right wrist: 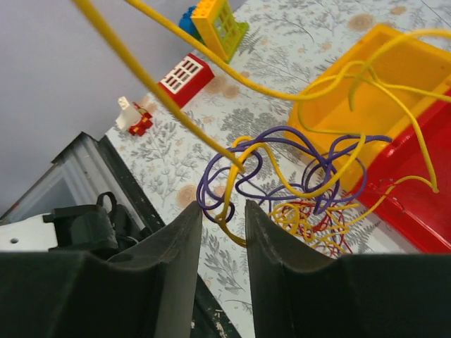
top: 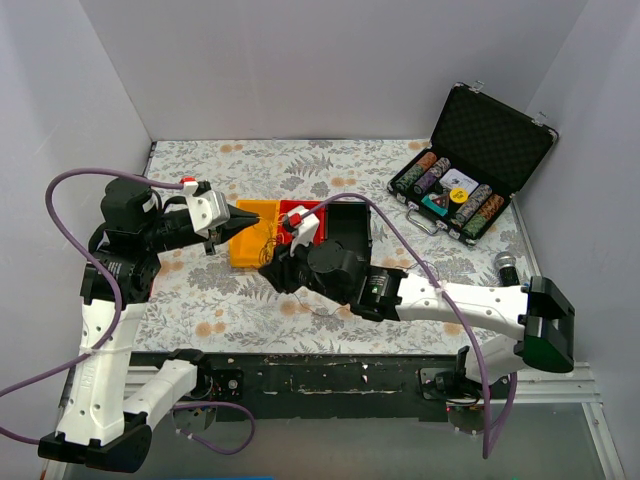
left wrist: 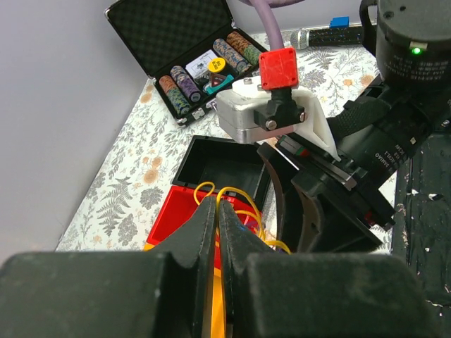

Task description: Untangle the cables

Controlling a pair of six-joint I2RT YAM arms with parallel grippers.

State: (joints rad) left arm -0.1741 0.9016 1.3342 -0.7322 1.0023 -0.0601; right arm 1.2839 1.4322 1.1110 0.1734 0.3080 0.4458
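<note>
Cables (right wrist: 282, 183), yellow, purple and red, form a knot at centre frame of the right wrist view, beside the yellow bin (right wrist: 366, 77) and red bin (right wrist: 416, 197). Right gripper (right wrist: 224, 211): jaws slightly apart, a loop between them. Left gripper (left wrist: 216, 205): jaws closed on a yellow strand, lower centre.

I work inside a plain box of pale grey walls: a back wall (top: 340, 60), a left wall (top: 60, 90) and a right wall (top: 600, 120), all bare and matte. The table (top: 250, 310) before me wears a cloth printed with grey leaves and orange-tan blossoms. Its near edge is a scuffed black board (top: 330, 375) flecked with white, with a strip of aluminium rail (top: 592, 385) at its right end. Light falls soft and even, the shadows faint. Below the board lies a dull grey-green surface (top: 380, 450) I cannot identify.
</note>
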